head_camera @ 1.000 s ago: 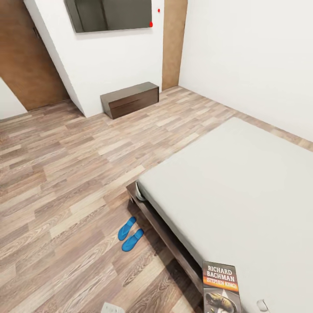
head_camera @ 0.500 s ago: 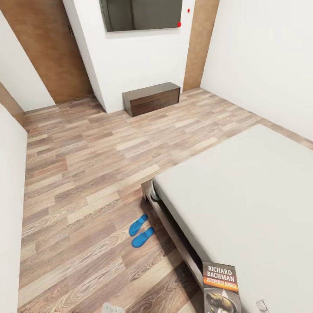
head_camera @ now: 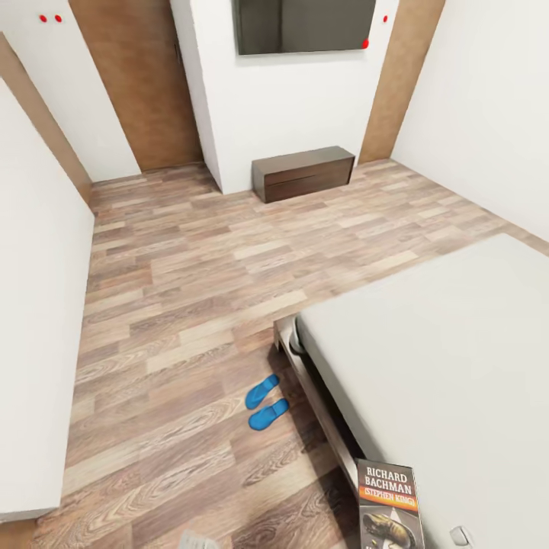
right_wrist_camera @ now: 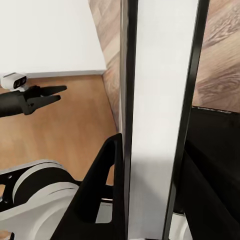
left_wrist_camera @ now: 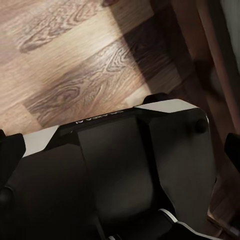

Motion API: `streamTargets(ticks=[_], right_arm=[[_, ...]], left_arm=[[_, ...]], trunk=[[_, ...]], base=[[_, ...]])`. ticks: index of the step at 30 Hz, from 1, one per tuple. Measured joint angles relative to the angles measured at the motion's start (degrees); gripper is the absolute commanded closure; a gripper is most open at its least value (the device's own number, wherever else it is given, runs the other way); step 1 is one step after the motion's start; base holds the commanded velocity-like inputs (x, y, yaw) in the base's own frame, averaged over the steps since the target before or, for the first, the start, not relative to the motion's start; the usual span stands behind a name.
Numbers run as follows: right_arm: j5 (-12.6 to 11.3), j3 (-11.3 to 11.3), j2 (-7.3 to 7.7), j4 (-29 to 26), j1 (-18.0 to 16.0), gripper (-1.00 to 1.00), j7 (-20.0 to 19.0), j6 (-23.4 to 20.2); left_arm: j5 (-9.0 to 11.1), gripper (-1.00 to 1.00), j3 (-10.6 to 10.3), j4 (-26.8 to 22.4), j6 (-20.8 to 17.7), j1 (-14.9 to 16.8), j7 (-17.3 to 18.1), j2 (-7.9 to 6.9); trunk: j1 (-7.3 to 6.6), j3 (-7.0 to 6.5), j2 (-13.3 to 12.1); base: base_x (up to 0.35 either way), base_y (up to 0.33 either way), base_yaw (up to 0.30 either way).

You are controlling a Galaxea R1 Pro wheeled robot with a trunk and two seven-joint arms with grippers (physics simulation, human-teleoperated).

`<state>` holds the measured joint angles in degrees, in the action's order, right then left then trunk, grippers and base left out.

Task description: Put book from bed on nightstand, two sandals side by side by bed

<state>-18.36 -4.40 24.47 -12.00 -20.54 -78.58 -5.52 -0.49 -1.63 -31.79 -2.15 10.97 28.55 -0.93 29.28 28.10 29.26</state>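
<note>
The book (head_camera: 389,507), black with white "RICHARD BACHMAN" lettering, hangs at the picture's lower edge in front of the bed's near corner. In the right wrist view it (right_wrist_camera: 160,100) stands edge-on between the black fingers (right_wrist_camera: 107,165) of my right gripper (right_wrist_camera: 155,150), which is shut on it. Two blue sandals (head_camera: 261,390) (head_camera: 268,414) lie side by side on the floor next to the bed (head_camera: 442,358). A low dark-brown cabinet (head_camera: 303,174) stands by the far wall. My left gripper (right_wrist_camera: 52,94) hangs open over the floor.
A dark screen (head_camera: 305,27) hangs above the cabinet. A white wall (head_camera: 34,343) runs close along the left. A wooden door (head_camera: 137,84) is at the back left. Wood-plank floor (head_camera: 183,274) lies between wall and bed. My base (left_wrist_camera: 125,170) is below the left wrist.
The whole head view has swung left, so the bed, sandals and cabinet shifted right and the left wall came in. The book keeps its place in the picture.
</note>
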Motion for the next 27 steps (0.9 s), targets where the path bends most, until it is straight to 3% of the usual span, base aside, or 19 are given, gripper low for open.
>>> streamTargets(ticks=[27], right_arm=[[0.0, 0.0, 0.01, 0.0, 0.0, 1.00, 0.0, 0.0]], left_arm=[[-0.1, -1.00, 0.0, 0.0, 0.0, 0.0, 0.0, 0.00]], trunk=[[0.00, 0.00, 0.0]], base=[[0.000, 0.000, 0.292]])
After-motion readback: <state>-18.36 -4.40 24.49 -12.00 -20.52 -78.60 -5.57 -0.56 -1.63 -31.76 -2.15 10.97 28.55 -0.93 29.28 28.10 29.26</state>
